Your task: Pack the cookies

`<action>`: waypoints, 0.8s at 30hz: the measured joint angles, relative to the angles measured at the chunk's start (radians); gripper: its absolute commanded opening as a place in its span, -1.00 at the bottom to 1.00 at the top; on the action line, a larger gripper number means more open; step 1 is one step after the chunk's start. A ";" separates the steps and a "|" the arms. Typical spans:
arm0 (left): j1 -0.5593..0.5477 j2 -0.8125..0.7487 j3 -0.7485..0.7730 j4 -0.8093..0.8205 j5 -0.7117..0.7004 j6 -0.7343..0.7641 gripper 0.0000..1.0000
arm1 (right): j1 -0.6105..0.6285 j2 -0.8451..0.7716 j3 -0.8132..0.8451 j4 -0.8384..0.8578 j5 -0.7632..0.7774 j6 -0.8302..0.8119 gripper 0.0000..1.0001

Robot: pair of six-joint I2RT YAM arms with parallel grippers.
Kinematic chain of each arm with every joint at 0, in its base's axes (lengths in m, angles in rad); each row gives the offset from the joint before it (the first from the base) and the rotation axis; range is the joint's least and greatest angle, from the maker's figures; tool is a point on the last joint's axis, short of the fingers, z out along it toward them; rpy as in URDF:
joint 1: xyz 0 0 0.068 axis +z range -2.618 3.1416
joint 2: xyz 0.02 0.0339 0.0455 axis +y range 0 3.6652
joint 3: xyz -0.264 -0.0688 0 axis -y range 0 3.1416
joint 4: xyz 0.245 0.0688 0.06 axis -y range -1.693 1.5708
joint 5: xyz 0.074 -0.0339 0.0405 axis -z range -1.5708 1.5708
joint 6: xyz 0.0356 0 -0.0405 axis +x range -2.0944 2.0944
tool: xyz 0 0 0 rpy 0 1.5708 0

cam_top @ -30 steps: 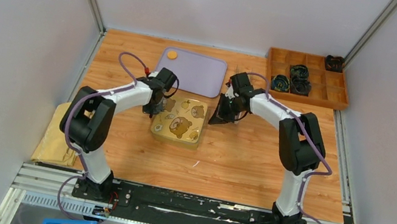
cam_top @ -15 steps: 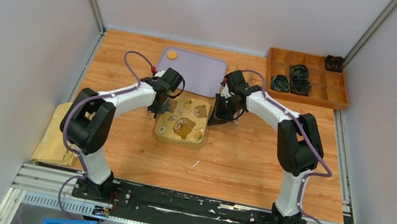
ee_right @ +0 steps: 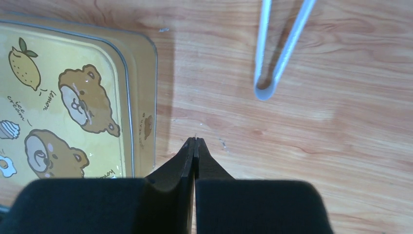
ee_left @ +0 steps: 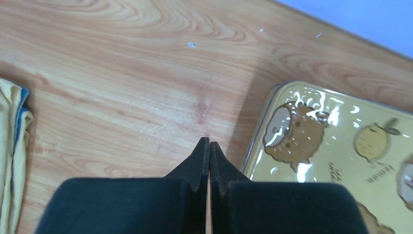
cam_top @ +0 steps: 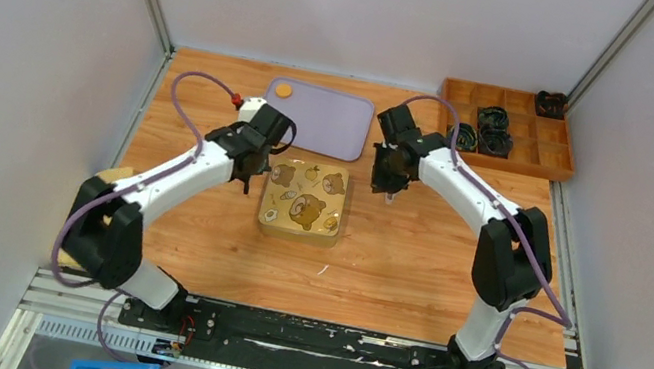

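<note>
A yellow tin (cam_top: 304, 203) with bear pictures lies shut in the middle of the table. It also shows in the left wrist view (ee_left: 341, 146) and the right wrist view (ee_right: 73, 97). One orange cookie (cam_top: 284, 90) lies on the purple tray (cam_top: 323, 128) behind the tin. My left gripper (cam_top: 249, 174) is shut and empty just off the tin's far left corner (ee_left: 209, 141). My right gripper (cam_top: 390, 192) is shut and empty to the right of the tin's far right corner (ee_right: 195, 140). Neither gripper touches the tin.
A wooden compartment box (cam_top: 550, 163) with black items stands at the back right. A yellow cloth (cam_top: 92, 224) lies at the left edge and shows in the left wrist view (ee_left: 12, 136). A pale U-shaped item lies on the table ahead of my right gripper.
The tin has slid a little to the right. Both grippers have come away from its sides, the left arm stretching out and the right gripper moving right.
</note>
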 measured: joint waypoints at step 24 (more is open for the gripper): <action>0.000 0.008 -0.212 0.454 0.501 0.037 -1.00 | 0.076 0.097 0.269 -0.050 0.048 -0.168 -1.00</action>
